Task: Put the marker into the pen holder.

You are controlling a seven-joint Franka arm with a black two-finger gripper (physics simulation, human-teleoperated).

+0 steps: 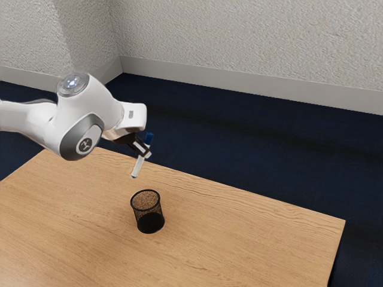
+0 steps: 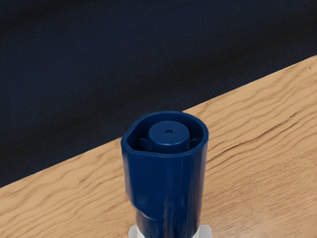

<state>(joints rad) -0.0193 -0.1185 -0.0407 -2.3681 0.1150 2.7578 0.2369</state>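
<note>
One marker (image 1: 140,162) is held in the air by the black gripper (image 1: 144,152), whose two fingers are closed on it from opposite sides, parted by no more than its thickness. In the exterior view, the marker is seen at a tilt, its blue end raised toward the exterior view's right and its slim white length slanted down toward the exterior view's left. Its lower tip is pointed downward, apart from the table (image 1: 239,239) and from the pen holder (image 1: 146,210). The pen holder is made of black mesh, with a round open mouth; it is stood upright on the wood, and in the exterior view it is placed below the marker's tip in the picture. By the wrist view, the blue end is given in close detail: a hollow is ringed by a raised rim, flattened along one part, and a round plug with a tiny central hole is set inside. Pale pieces are seen at both sides of the marker there, and behind it the table's straight edge is met by the dark blue floor (image 1: 239,143). In the exterior view, the white arm (image 1: 27,116) is reached in over the table, and the floor is bordered by a pale baseboard (image 1: 239,86) beneath a rough-textured wall (image 1: 251,42).
</note>
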